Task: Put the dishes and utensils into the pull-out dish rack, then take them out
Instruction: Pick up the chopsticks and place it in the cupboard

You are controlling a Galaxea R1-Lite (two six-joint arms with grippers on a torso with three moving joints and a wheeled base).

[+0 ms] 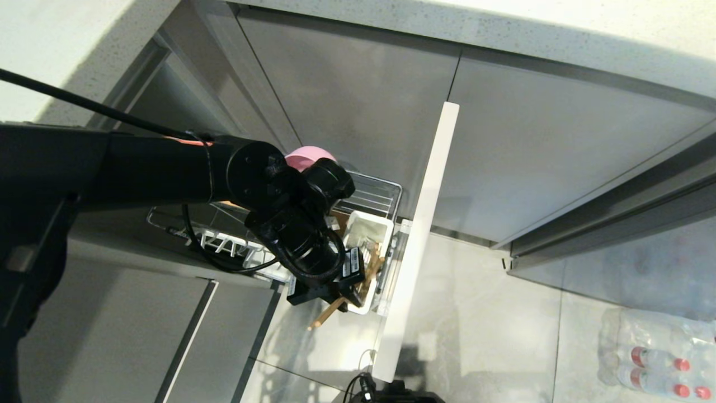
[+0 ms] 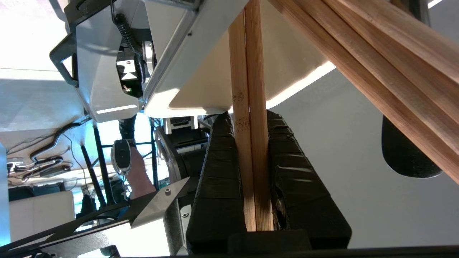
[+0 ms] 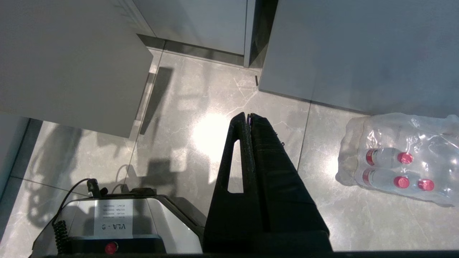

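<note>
Pink bowl (image 1: 309,155) mostly hidden (behind left arm).

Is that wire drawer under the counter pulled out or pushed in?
Pulled out. The pull-out dish rack stands clear of the cabinet fronts, its pale front panel out over the floor, with the white utensil cup open to view from above.

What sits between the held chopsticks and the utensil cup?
Nothing visible: the left gripper grips the chopsticks at the white utensil cup, which already holds other wooden sticks.
</note>
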